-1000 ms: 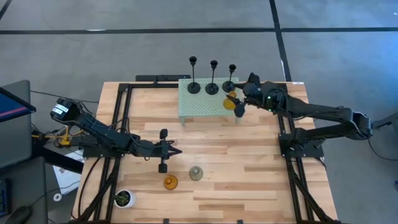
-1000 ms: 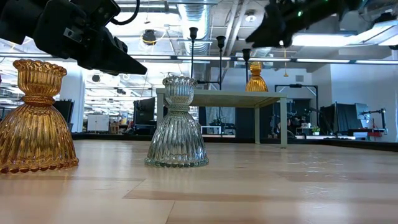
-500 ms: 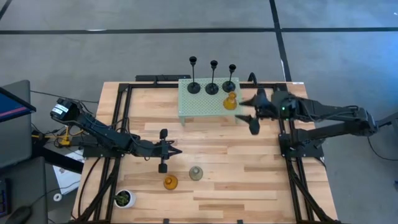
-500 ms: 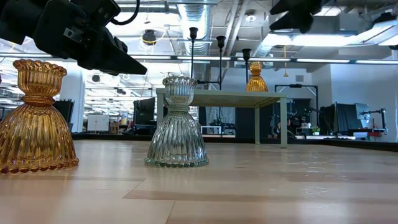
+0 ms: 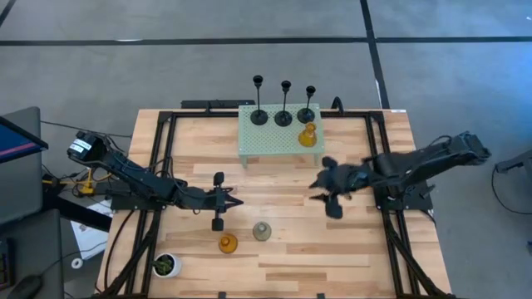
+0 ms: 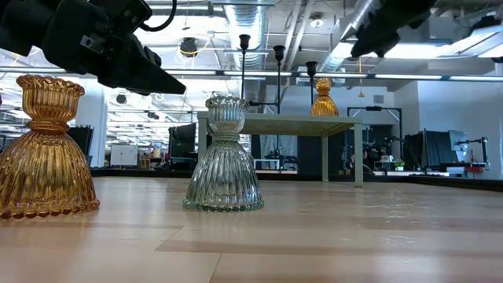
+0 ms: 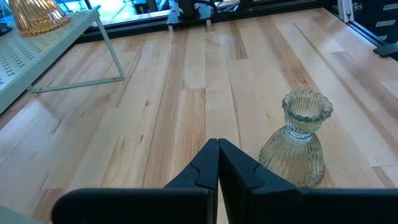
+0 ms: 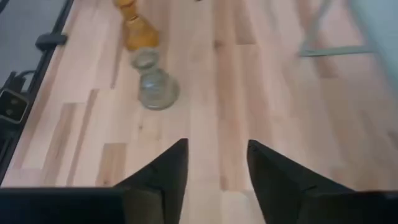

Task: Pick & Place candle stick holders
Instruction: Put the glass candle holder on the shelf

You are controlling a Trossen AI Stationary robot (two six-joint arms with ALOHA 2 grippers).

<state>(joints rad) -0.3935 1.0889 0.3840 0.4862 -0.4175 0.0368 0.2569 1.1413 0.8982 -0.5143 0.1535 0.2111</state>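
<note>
Stood in a row at the back of the pale green perforated metal stand (image 5: 270, 133): three black thin-stemmed candle holders with round bases (image 5: 284, 115), with one amber ribbed glass holder (image 5: 308, 135) just in front of the rightmost, evidently gathered there as the drop-off spot. Left on the bare wooden table (image 5: 291, 241), near its front edge: a second amber ribbed glass holder (image 5: 228, 243) and a pale grey ribbed glass holder (image 5: 263, 231), side by side and apart, probably next for collection. Hung over mid-table, right claw (image 5: 326, 195), fingers parted and empty, aimed toward that pair in its wrist view. Parked left of centre, left claw (image 5: 235, 200), pinched tight on nothing, seemingly waiting clear of the path. Untouched in the front left corner: small white pot with green plant (image 5: 165, 265).
</note>
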